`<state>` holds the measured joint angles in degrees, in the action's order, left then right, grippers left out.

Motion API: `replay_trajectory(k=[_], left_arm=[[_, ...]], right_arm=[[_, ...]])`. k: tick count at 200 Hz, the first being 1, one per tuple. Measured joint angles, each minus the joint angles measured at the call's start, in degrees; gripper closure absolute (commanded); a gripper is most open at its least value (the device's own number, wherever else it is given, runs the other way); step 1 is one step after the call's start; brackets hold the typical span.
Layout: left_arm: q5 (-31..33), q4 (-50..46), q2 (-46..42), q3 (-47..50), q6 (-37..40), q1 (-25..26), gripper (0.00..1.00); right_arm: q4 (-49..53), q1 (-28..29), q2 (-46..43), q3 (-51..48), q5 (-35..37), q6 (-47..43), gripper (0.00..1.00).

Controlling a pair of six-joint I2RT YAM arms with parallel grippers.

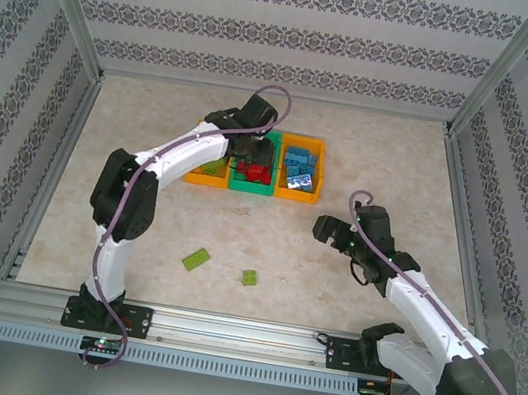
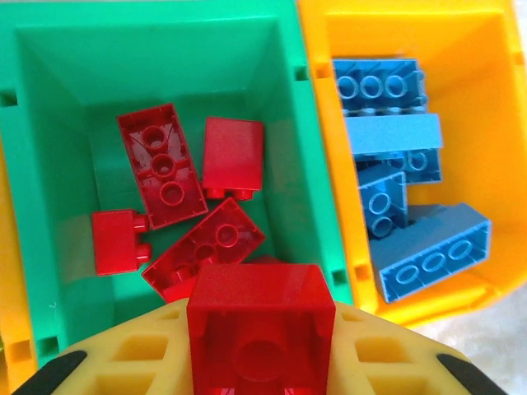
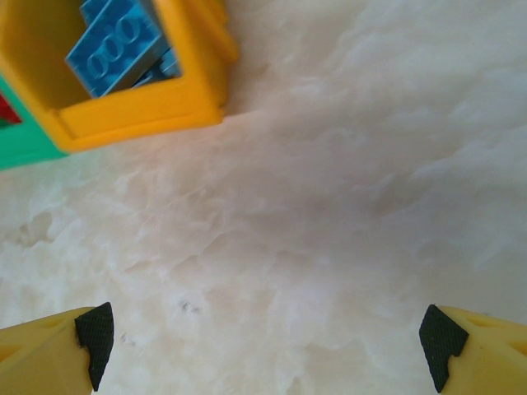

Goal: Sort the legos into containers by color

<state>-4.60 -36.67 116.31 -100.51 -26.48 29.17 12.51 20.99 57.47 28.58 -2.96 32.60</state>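
Note:
My left gripper (image 2: 261, 362) is shut on a red lego (image 2: 261, 325), held over the green middle container (image 2: 165, 58), where several red legos (image 2: 160, 164) lie. In the top view the left gripper (image 1: 254, 151) hangs above that green bin (image 1: 249, 187). The right orange container (image 2: 486, 99) holds several blue legos (image 2: 432, 251); the same bin (image 1: 301, 168) shows from above. The left orange container (image 1: 210, 170) holds lime green pieces. Two lime green legos (image 1: 197, 259) (image 1: 250, 277) lie on the table. My right gripper (image 1: 332, 231) stands open over bare table, its fingertips (image 3: 97, 341) wide apart.
Metal frame rails run along the near edge (image 1: 221, 332) and both sides of the marbled table (image 1: 159, 99). Patterned walls enclose the space. The orange bin's corner (image 3: 140, 111) sits at the upper left of the right wrist view.

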Motion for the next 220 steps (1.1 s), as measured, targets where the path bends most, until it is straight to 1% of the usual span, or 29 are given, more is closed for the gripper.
replay_trajectory(k=[15, 28, 37, 47, 61, 76, 80, 97, 101, 132, 158, 185, 220], left_arm=[[-0.2, -0.5, 1.9, -1.7, -1.5, -0.8, 0.69], [-0.1, -0.7, 3.2, -3.2, -2.4, -1.5, 0.66], [-0.2, -0.8, 3.9, -4.0, -2.8, -1.7, 0.57], [-0.2, -0.8, 4.2, -4.7, -3.2, -1.9, 0.5], [-0.2, -1.0, 4.2, -5.0, -3.9, -1.9, 0.35], [-0.2, -1.0, 4.2, -5.0, -4.7, -1.9, 0.25], [-0.2, -1.0, 4.2, -5.0, -5.2, -1.9, 0.2], [-0.1, -0.6, 3.1, -3.1, -5.8, -1.9, 0.06], [0.0, -0.5, 2.6, -2.3, -6.2, -1.9, 0.0], [0.8, -0.1, -4.1, 5.0, -6.8, -1.9, 0.0], [2.4, 1.4, -11.4, 10.7, -6.8, -1.9, 0.01], [5.5, 3.8, -18.1, 17.4, -6.8, -1.9, 0.01], [9.8, 4.2, -22.3, 23.9, -6.8, -2.2, 0.01]], right_arm=[[0.0, 3.0, 0.2, 0.0, 0.7, -0.3, 0.02], [0.0, 5.8, 0.7, 0.0, 1.4, -0.9, 0.02], [0.0, 7.7, 1.4, 0.0, 1.9, -1.1, 0.02], [0.0, 9.7, 2.4, 0.0, 2.4, -1.2, 0.02], [0.0, 12.4, 3.9, 0.1, 2.9, -1.3, 0.02], [0.0, 15.6, 5.4, 0.3, 3.2, -1.4, 0.02], [0.0, 16.3, 5.7, 0.4, 3.3, -1.5, 0.02], [0.0, 20.5, 7.1, 1.0, 3.5, -1.7, 0.02], [0.0, 21.5, 7.3, 1.1, 3.6, -1.8, 0.02], [-0.2, 29.8, 9.1, 2.5, 3.7, -1.9, 0.03], [0.3, 35.3, 13.7, 5.8, 3.7, -0.5, 0.08], [2.4, 39.3, 20.3, 11.1, 4.3, 2.0, 0.13], [4.2, 42.2, 26.8, 15.0, 5.2, 4.9, 0.14]])
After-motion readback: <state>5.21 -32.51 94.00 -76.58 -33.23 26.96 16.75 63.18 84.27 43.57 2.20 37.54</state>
